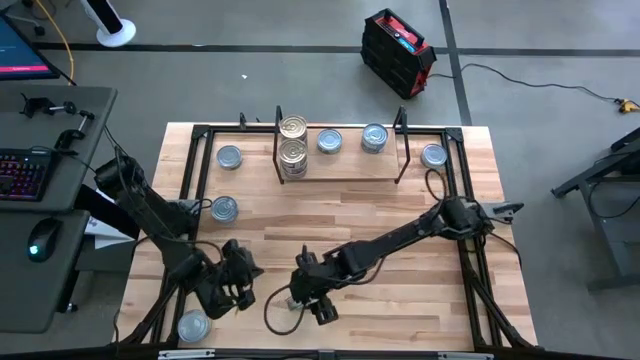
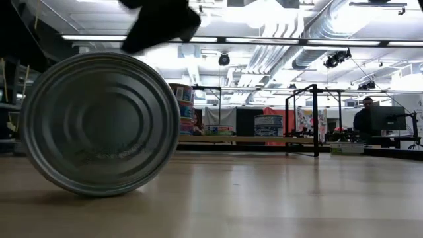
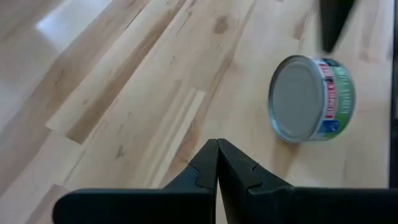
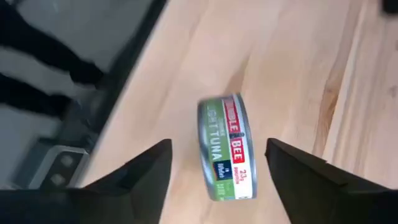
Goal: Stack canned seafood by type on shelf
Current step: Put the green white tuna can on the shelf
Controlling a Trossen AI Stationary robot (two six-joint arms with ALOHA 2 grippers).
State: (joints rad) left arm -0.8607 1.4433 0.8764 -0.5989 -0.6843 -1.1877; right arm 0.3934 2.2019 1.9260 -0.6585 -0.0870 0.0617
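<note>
On the light wooden counter (image 1: pixel 330 215), going from the left: a silver-lidded flat round tin (image 1: pixel 193 326) lies at about 8 o'clock near the front edge, two more silver-lidded tins (image 1: pixel 225 208) (image 1: pixel 229 156) sit up the left side, and the left hand (image 3: pixel 217 163) hovers at about 7 o'clock, its two dark fingers pressed together and holding nothing. Just right of it, at about 6 o'clock, the right hand (image 4: pixel 217 165) hangs with its fingers spread to either side of a green-labelled round tuna tin (image 4: pixel 227 147) that stands on its edge on the counter, touching neither finger as far as the wrist view shows; the low view shows its ringed silver base (image 2: pixel 100 123) upright and close to the lens. At 12 o'clock stands the low light-wood shelf with thin black wire uprights (image 1: pixel 340 165), carrying a stack of gold-lidded tins (image 1: pixel 292 150) at its left end and two silver-blue tins (image 1: pixel 329 140) (image 1: pixel 374 137) beside them, with another tin (image 1: pixel 433 155) just off its right end. The risk, as I judge it, is the tin on edge: unsupported, it could roll toward the front edge or topple flat, and fingers closing on its curved rim could squirt it away or pin it crooked, so it would reach the shelf tilted and upset a stack.
</note>
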